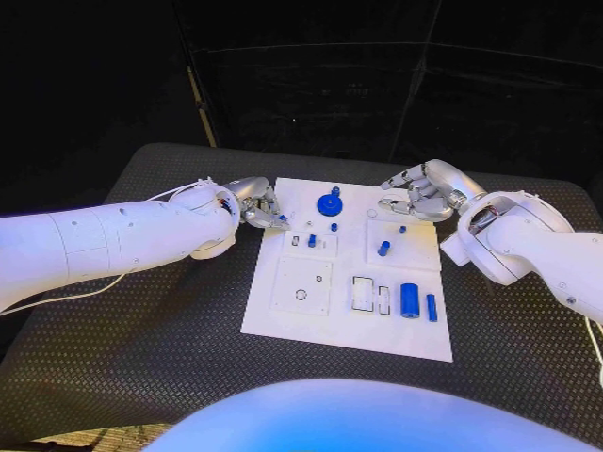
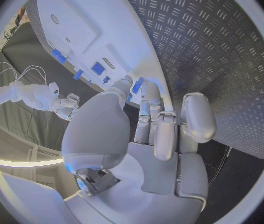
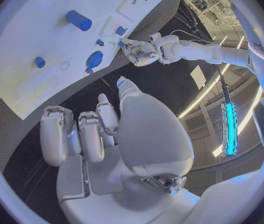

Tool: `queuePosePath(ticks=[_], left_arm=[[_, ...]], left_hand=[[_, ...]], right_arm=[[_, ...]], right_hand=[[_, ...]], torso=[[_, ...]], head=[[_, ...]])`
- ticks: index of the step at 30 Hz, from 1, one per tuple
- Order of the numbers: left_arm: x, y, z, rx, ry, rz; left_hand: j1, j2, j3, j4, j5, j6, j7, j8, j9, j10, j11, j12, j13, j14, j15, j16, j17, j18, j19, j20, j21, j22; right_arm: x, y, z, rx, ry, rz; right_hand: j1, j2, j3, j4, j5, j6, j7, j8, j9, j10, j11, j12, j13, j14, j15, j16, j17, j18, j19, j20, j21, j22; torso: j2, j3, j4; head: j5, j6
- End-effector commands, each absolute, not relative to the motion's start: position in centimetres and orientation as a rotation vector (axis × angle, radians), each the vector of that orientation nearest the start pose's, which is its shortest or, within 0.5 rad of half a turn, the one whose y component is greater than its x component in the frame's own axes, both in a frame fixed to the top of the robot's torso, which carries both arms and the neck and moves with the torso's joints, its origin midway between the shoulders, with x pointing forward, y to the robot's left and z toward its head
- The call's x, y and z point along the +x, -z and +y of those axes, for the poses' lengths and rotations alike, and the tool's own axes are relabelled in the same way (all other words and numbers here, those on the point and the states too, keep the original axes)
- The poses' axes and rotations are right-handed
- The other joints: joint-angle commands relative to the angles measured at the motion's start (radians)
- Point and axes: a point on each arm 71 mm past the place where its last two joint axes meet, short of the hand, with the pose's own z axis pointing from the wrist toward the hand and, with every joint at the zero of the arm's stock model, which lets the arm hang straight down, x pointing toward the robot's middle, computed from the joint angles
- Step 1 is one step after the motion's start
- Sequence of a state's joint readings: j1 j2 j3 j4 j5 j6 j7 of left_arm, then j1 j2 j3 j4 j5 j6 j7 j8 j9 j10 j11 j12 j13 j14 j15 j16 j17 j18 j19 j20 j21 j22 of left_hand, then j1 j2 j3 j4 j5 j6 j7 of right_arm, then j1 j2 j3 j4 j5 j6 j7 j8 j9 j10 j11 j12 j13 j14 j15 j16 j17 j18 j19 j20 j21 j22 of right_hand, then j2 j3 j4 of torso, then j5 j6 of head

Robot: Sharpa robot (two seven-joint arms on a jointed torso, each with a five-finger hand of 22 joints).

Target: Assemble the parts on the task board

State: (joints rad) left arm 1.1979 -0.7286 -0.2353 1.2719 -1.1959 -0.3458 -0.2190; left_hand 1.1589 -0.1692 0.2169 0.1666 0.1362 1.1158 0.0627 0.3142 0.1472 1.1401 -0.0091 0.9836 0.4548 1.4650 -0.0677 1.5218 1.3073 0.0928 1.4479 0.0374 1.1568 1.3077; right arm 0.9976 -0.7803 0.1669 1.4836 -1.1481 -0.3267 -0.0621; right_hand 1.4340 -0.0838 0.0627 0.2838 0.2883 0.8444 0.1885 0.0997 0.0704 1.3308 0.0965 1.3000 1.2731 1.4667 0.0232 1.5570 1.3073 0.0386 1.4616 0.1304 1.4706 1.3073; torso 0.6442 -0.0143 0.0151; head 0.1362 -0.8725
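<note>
The white task board (image 1: 285, 311) lies in the middle of the table. On it are a blue round disc (image 1: 330, 202), a blue peg (image 1: 383, 249), a larger blue cylinder (image 1: 411, 299) with a smaller one (image 1: 432, 307) beside it, and small blue pieces (image 1: 313, 241). My left hand (image 1: 257, 202) is at the board's far left edge. It pinches a small blue part (image 2: 136, 84) between thumb and fingertips, just above the board. My right hand (image 1: 428, 191) hovers over the board's far right corner, its fingers loosely bent and holding nothing. The disc (image 3: 94, 59) lies to the left of that hand.
The black ribbed table (image 1: 138, 348) surrounds the board on all sides. Rectangular recesses (image 1: 363, 292) and a round hole (image 1: 301, 295) mark the board's near half. A white cable (image 1: 71, 297) hangs along my left arm.
</note>
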Motion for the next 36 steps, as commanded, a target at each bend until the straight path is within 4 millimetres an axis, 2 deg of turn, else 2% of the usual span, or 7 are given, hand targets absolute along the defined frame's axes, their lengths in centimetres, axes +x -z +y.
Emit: queuePosePath(ticks=[1, 6, 15, 21, 28, 36], left_arm=[[50.04, 27.69, 23.81, -0.154, 0.409, 1.94], [49.96, 27.64, 23.73, -0.152, 0.416, 1.937], [49.79, 27.62, 23.71, -0.151, 0.42, 1.941], [49.69, 27.6, 23.86, -0.152, 0.418, 1.944], [49.64, 27.61, 23.89, -0.154, 0.415, 1.948], [49.58, 27.64, 24.56, -0.157, 0.401, 1.968]], left_hand=[[0.003, 0.003, -0.009, 0.003, 0.002, 0.005, 0.0, 0.004, -0.002, 0.002, -0.002, 0.004, 0.001, 0.082, -0.006, 0.003, 0.144, -0.007, 0.004, -0.002, 0.001, 0.02], [0.004, 0.002, -0.015, 0.007, 0.002, 0.004, 0.0, 0.005, -0.002, 0.001, -0.002, 0.006, 0.002, 0.081, -0.006, 0.003, 0.144, -0.007, 0.004, -0.002, 0.001, 0.021], [0.004, 0.002, -0.015, 0.007, 0.002, 0.004, 0.0, 0.005, -0.002, 0.001, -0.002, 0.006, 0.002, 0.081, -0.006, 0.003, 0.144, -0.007, 0.004, -0.002, 0.001, 0.021], [0.005, 0.003, -0.017, 0.009, 0.002, 0.004, 0.0, 0.005, -0.002, 0.001, -0.002, 0.007, 0.002, 0.082, -0.006, 0.004, 0.145, -0.007, 0.004, -0.002, 0.001, 0.021], [0.008, 0.005, -0.019, 0.01, 0.003, 0.004, 0.0, 0.006, -0.002, 0.0, -0.002, 0.008, 0.002, 0.081, -0.006, 0.004, 0.144, -0.007, 0.004, -0.002, 0.002, 0.021], [0.01, 0.004, -0.032, 0.02, 0.002, 0.0, 0.001, 0.006, -0.002, -0.004, -0.001, 0.01, 0.003, 0.08, -0.006, 0.001, 0.139, -0.005, 0.001, -0.002, -0.008, 0.017]], right_arm=[[48.37, 21.08, -18.63, 0.275, -0.922, 1.713], [48.37, 21.1, -18.65, 0.275, -0.922, 1.713], [48.38, 21.16, -18.67, 0.275, -0.921, 1.715], [48.41, 21.23, -18.73, 0.276, -0.919, 1.717], [48.41, 21.28, -18.72, 0.276, -0.919, 1.718], [48.42, 21.31, -18.74, 0.277, -0.918, 1.719]], right_hand=[[-0.007, 0.001, -0.008, 0.001, 0.002, -0.005, 0.0, 0.004, 0.0, -0.007, 0.003, 0.003, -0.002, 0.095, -0.001, -0.003, 0.236, 0.01, -0.002, -0.004, -0.007, 0.025], [-0.008, 0.0, -0.009, 0.0, 0.003, -0.007, 0.0, 0.004, -0.001, -0.008, 0.003, 0.003, -0.002, 0.094, -0.001, -0.004, 0.234, 0.011, -0.003, -0.004, -0.007, 0.024], [-0.008, 0.0, -0.009, 0.0, 0.003, -0.007, 0.0, 0.004, -0.001, -0.008, 0.003, 0.003, -0.002, 0.094, -0.001, -0.004, 0.234, 0.011, -0.003, -0.004, -0.007, 0.024], [-0.008, 0.0, -0.009, 0.0, 0.003, -0.007, 0.0, 0.004, -0.001, -0.008, 0.003, 0.003, -0.002, 0.094, -0.001, -0.004, 0.234, 0.011, -0.003, -0.004, -0.007, 0.024], [-0.008, 0.0, -0.009, 0.0, 0.003, -0.007, 0.0, 0.003, -0.001, -0.007, 0.004, 0.003, -0.001, 0.095, -0.001, -0.003, 0.235, 0.01, -0.003, -0.004, -0.007, 0.024], [-0.008, 0.0, -0.009, 0.0, 0.003, -0.007, 0.0, 0.003, -0.001, -0.007, 0.004, 0.003, -0.001, 0.095, -0.001, -0.003, 0.235, 0.01, -0.003, -0.004, -0.007, 0.024]], torso=[[0.001, -0.0001, -0.0001], [0.0, -0.0001, -0.0009], [0.0, -0.0003, 0.0015], [-0.001, 0.0006, 0.0001], [0.0, 0.0, -0.0002], [0.0, 0.0004, -0.0009]], head=[[0.0, 0.0], [0.0, 0.0], [0.001, 0.0], [0.003, 0.0], [0.005, 0.0], [0.003, 0.0]])
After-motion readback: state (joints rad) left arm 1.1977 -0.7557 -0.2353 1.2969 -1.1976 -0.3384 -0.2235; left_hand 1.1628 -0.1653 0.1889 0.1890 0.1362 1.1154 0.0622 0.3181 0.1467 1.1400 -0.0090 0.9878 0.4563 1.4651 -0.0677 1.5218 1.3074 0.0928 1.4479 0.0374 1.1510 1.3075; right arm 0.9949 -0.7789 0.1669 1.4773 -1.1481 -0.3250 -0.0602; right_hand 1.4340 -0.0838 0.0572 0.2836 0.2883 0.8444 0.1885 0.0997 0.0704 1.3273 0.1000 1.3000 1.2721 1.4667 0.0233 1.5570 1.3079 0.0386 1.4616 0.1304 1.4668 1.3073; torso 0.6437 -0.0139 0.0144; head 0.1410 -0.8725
